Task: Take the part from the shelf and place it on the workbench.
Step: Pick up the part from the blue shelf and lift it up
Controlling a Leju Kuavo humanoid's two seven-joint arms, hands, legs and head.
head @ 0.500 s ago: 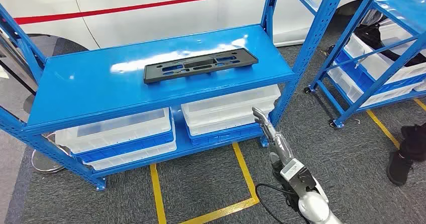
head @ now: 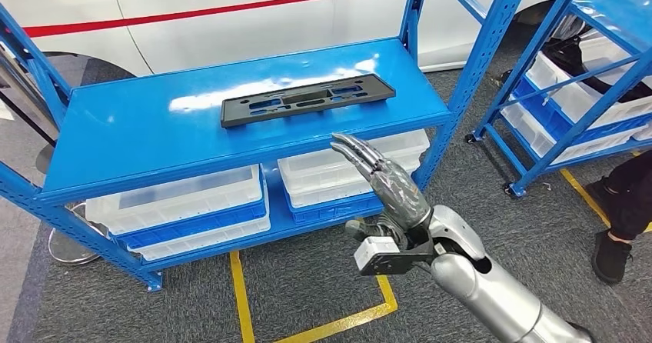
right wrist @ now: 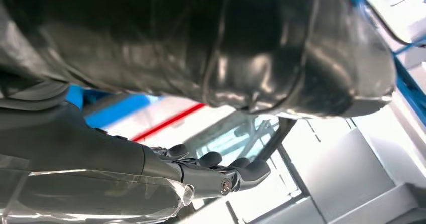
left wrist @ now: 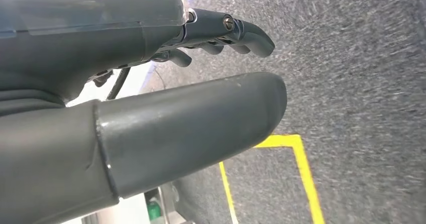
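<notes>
Right hand (head: 388, 185): fingers (head: 360, 152) extended, slightly apart, holding nothing. The hand is raised in front of the blue shelf (head: 131, 139), its fingertips just below the front edge of the top board, toward that board's right end. It is not touching the part. In the right wrist view the same fingers (right wrist: 216, 171) reach out into open air, bare.

Left hand (left wrist: 150, 83): seen from its own wrist camera, hanging over grey carpet (left wrist: 361, 83) with a yellow floor line (left wrist: 301, 153) under it. Thumb and fingers (left wrist: 236, 33) are apart, with nothing between them.

Part (head: 306, 98): a long flat black plate with cut-outs, lying flat on the shelf's top board, roughly mid-board and nearer the right end, running lengthwise along it.

Lower board of the shelf: clear plastic bins (head: 184, 204) stacked side by side.

A second blue shelf (head: 592, 74) stands to the right, a white car body with a red stripe (head: 231, 8) behind. A person's dark shoe (head: 611, 254) is on the carpet at the far right.
</notes>
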